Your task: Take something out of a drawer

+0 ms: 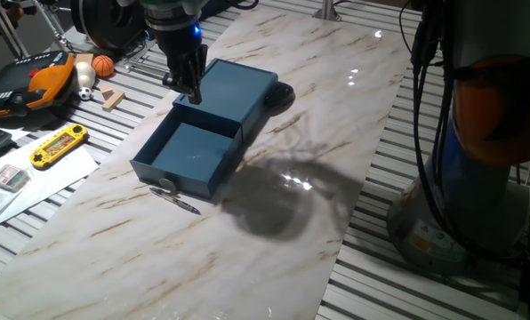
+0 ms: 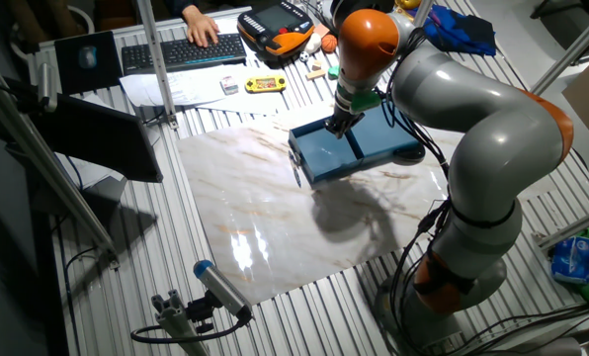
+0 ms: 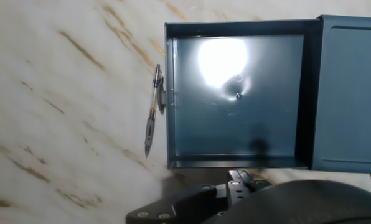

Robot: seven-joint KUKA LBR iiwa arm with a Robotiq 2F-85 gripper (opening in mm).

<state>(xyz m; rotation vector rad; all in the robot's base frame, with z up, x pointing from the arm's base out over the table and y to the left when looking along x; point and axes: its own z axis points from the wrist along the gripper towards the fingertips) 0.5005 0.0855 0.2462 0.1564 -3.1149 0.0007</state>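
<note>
The dark blue drawer (image 1: 178, 176) is pulled out of its dark blue box (image 1: 240, 87) and its tray is bare inside; it also shows in the hand view (image 3: 235, 134) and the other fixed view (image 2: 322, 158). The thin dark grey pen-like stick (image 1: 177, 200) lies on the marble table just outside the drawer's front, beside the small knob (image 3: 162, 99). It also shows in the hand view (image 3: 152, 118). My gripper (image 1: 191, 91) hangs over the drawer's edge near the box, fingers together and holding nothing; its tips show at the bottom of the hand view (image 3: 244, 180).
A yellow handheld game (image 1: 59, 146) lies on papers at the left, with small balls (image 1: 102, 65), a wooden block (image 1: 114, 98) and an orange-black device (image 1: 43, 82) behind it. A black round object (image 1: 283, 92) sits beside the box. A keyboard (image 2: 181, 51) lies at the far side.
</note>
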